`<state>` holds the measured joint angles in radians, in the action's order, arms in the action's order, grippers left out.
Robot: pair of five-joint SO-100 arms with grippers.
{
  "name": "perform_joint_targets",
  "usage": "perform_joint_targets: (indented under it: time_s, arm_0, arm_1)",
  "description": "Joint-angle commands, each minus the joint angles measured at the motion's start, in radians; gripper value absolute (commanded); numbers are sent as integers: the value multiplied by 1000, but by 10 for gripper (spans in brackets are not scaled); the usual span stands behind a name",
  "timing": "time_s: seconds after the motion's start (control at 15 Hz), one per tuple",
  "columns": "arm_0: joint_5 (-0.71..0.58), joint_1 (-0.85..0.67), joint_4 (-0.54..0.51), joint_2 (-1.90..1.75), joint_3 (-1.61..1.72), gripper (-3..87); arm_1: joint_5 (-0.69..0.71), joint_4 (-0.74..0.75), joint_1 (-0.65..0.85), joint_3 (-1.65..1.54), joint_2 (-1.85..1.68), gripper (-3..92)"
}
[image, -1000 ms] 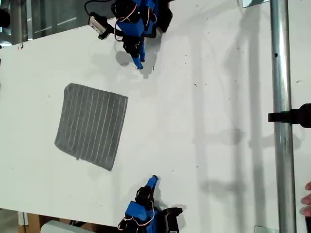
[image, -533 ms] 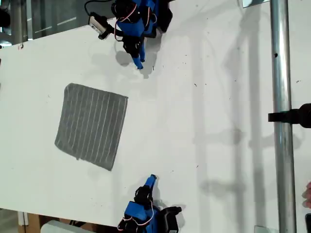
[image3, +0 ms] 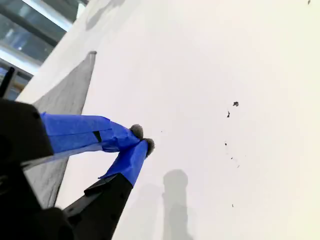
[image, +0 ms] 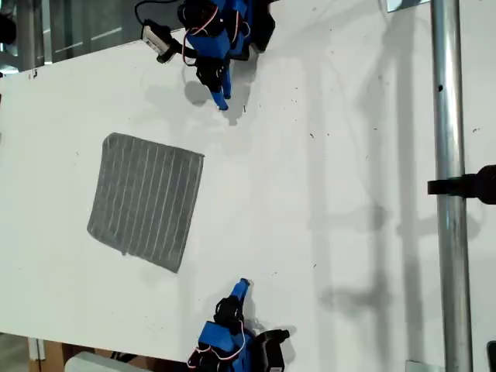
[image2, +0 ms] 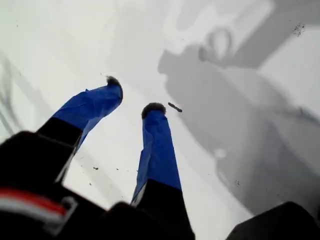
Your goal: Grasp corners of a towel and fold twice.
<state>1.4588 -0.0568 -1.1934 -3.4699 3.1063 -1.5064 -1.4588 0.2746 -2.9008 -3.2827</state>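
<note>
Grey striped cloth, the towel, lies flat and unfolded in the left half of the exterior view on the white table, with all four corners free. One blue arm sits at the top edge of that frame and another at the bottom edge. The towel lies between their reaches, so each can probably take the corner on its own side: the upper right corner and the lower right corner. A metal pole runs down the right of the frame, well clear.

In the first wrist view, my first gripper hovers over bare table with its taped fingers spread apart and nothing between them. A dark speck lies just beyond the tips. A similar mark by the upper arm's gripper suggests that arm is the first.

In the second wrist view, my second gripper has its tips pinched together on nothing. The towel lies off to one side, apart from the tips. I judge this to be the lower arm. No grasp has begun.
</note>
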Motion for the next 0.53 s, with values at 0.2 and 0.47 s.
perform_joint_targets:
  time_s: [0.2, 0.47]
  arm_0:
    - [25, 3, 11, -8, 12, -29]
    - [37, 6, 11, -8, 12, -29]
  arm_1:
    - [14, -6, -5, 11, -2, 143]
    - [6, -6, 117, 12, -3, 145]
